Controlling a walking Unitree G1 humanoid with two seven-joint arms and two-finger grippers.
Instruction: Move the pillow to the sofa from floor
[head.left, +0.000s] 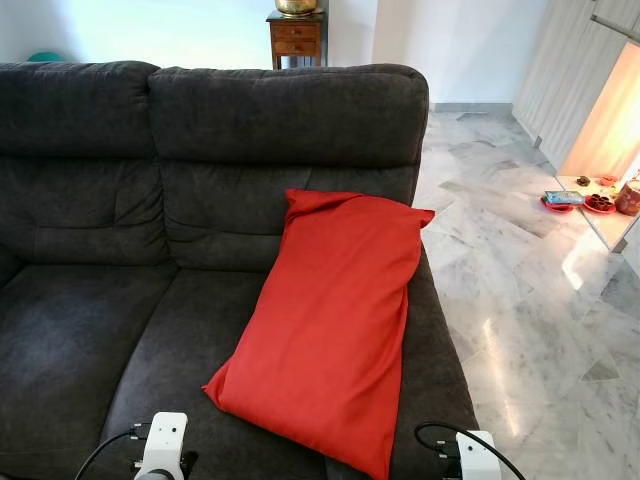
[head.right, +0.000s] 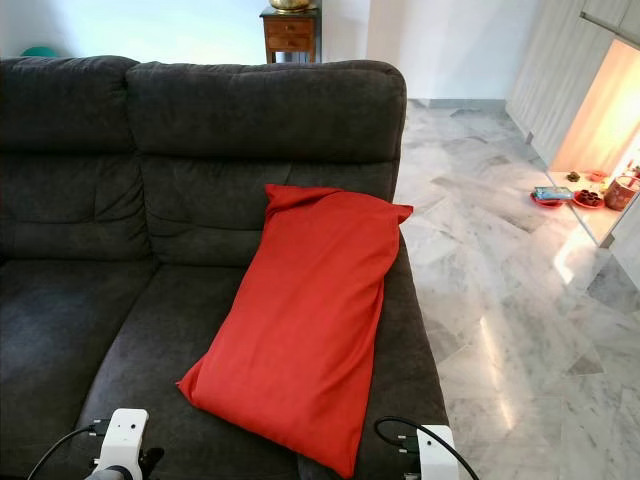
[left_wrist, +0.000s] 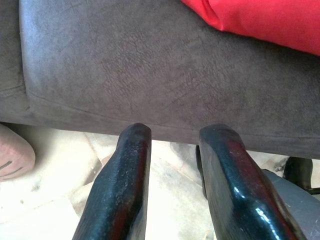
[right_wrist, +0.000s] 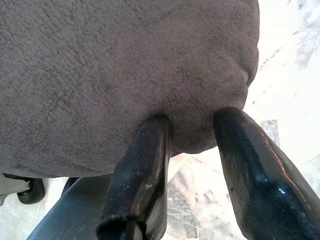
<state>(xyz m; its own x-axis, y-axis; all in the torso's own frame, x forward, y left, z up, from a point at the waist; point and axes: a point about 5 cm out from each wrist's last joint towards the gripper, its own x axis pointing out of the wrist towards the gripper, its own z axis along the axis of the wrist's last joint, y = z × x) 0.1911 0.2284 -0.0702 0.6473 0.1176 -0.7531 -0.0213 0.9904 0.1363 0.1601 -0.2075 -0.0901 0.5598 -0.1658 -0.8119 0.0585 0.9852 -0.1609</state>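
- The red pillow (head.left: 325, 345) lies on the right-hand seat of the dark grey sofa (head.left: 90, 330), its top corners propped on the backrest and its lower corner near the seat's front edge. Nothing holds it.
- Judged from that, the move looks done: the pillow is off the floor and resting on the sofa. At most, what is left is drawing the arms clear.
- The left hand (left_wrist: 175, 165) sits low in front of the sofa, its two black fingers apart with nothing between them. The seat's front face stands just beyond its fingertips, and the pillow's lower edge lies above and past that.
- The right hand (right_wrist: 192, 150) is likewise spread and empty. The rounded end of the sofa's seat cushion bulges right ahead of its fingers, close or touching; I cannot tell which.
- Edges: the pillow's right side runs along the sofa's outer edge, so a nudge from the right hand could tip it toward the marble floor (head.left: 520, 300).
- Open room: bare marble stretches to the right of the right hand, and below both hands the floor gives space to back away.
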